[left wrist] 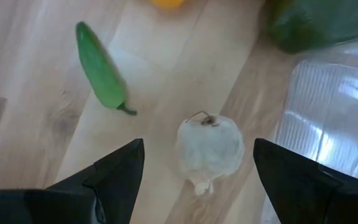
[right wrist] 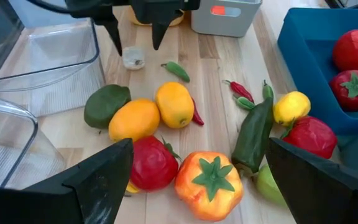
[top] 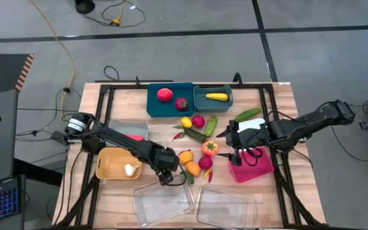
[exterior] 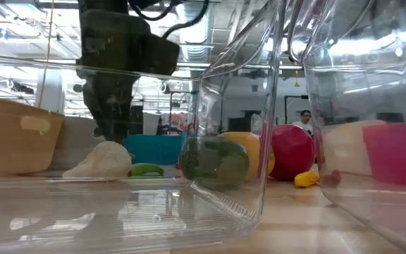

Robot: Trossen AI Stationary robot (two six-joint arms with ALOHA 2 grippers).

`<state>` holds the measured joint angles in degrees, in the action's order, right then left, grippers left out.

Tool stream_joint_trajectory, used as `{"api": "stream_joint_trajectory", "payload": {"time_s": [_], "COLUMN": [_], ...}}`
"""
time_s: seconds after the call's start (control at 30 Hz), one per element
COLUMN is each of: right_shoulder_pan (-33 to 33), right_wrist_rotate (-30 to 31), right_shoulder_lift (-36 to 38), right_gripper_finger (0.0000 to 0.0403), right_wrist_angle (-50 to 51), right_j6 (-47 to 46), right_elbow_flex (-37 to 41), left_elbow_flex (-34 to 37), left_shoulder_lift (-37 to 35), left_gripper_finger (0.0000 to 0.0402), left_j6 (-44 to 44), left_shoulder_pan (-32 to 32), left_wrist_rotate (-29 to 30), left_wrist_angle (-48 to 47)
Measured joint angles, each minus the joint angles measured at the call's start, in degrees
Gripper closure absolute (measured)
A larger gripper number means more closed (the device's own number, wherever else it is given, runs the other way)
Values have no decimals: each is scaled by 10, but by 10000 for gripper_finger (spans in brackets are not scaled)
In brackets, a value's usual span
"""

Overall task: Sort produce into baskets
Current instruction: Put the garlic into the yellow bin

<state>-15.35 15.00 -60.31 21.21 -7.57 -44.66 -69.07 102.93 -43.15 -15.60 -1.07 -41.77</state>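
lying on its side, white garlic (left wrist: pixel 209 148)

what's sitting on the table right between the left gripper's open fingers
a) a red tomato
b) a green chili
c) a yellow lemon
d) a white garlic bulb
d: the left wrist view shows the white garlic bulb lying on the wood between the open fingers of the left gripper, not yet gripped; the small green chili lies off to one side, outside the fingers.

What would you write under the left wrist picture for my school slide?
The left gripper, fingers open, hovers over a white garlic bulb beside a small green pepper.
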Motion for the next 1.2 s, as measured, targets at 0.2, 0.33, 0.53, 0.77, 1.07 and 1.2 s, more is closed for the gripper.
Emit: {"api": "stream_joint_trajectory", "payload": {"time_s": [0.2,0.33,0.53,0.77,1.07,1.2], "right_shoulder_pan": [0,0,0,0,0,0], "right_wrist_rotate": [0,0,0,0,0,0], "right_shoulder_lift": [0,0,0,0,0,0], "right_gripper_finger": [10,10,10,10,10,10], "right_wrist_angle": [0,-1,-4,-4,-4,-4], "right_j6": [0,0,0,0,1,0], "right_elbow_flex": [0,0,0,0,0,0], "left_elbow_flex": [0,1,0,0,10,10], "left_shoulder_lift": [15,18,22,22,21,21], "left_gripper_finger": [114,114,114,114,121,155], "left_j6": [5,2,5,7,1,7], "left_shoulder_pan": [-10,-16,-17,-17,-16,-16], "left_wrist_rotate": [-32,-27,2,30,33,39], "left_wrist_angle": [2,8,10,9,19,20]}}
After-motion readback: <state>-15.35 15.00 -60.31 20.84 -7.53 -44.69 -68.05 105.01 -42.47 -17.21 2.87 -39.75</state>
